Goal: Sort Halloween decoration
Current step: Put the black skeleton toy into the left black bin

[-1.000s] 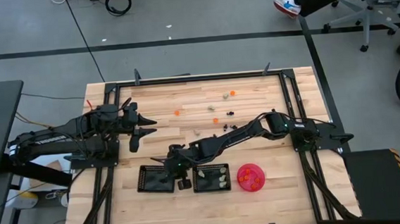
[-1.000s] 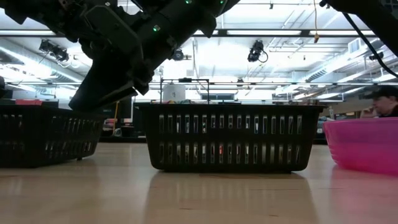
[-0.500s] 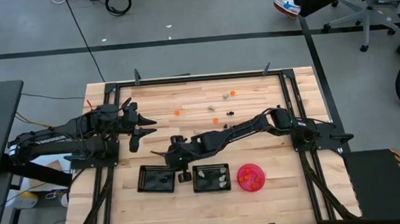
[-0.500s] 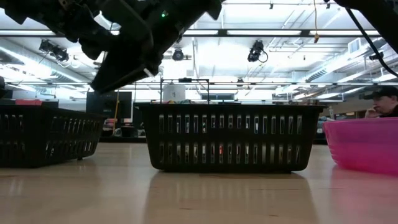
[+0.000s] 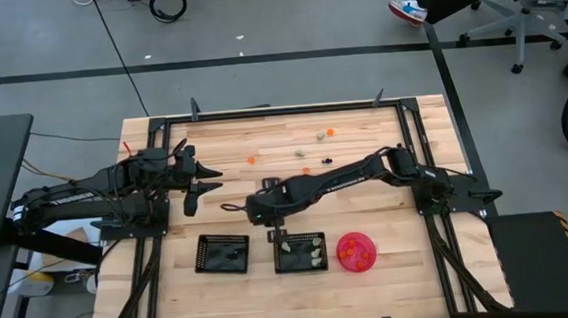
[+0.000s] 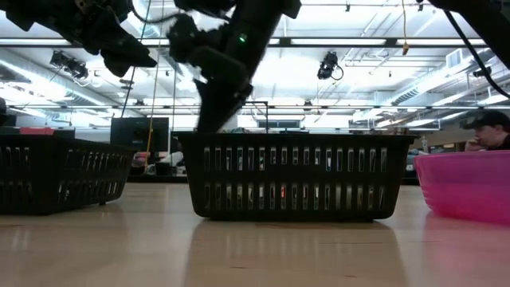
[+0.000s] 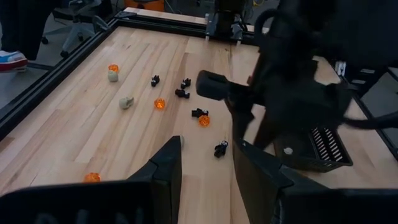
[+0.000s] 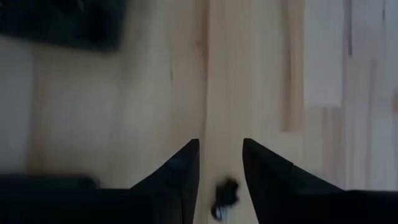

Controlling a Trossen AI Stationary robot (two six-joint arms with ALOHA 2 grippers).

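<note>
Gaping right end effector (image 8: 221, 163), empty

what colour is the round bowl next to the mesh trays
Pink: the bowl has bright pink walls, with small orange trinkets inside. The high view shows it best.

Overhead and level table-height views share, seemingly, the mesh tray (image 5: 300, 252)
</note>
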